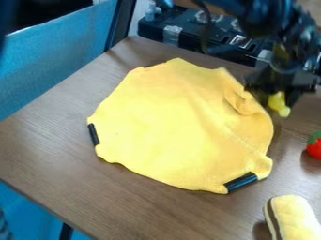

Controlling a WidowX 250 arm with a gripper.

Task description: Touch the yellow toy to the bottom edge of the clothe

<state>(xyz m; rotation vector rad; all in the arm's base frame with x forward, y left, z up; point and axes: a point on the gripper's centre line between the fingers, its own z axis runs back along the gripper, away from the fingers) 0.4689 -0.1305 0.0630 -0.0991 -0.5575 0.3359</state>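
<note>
From where I stand, a brown wood-grain table point(50, 140) takes up most of the frame, one edge slanting across the lower left. Beyond it, at upper left, there's a blue panel point(63, 61) with a pale rim, and above that it's dark. A dark post point(122, 21) rises between the panel and some black equipment point(153, 28) near the top, which has a pale patch on its front. Down in the lower left corner I see more blue point(25, 206) and a thin black bar point(65, 232). The light lies softly on the wood.
</note>
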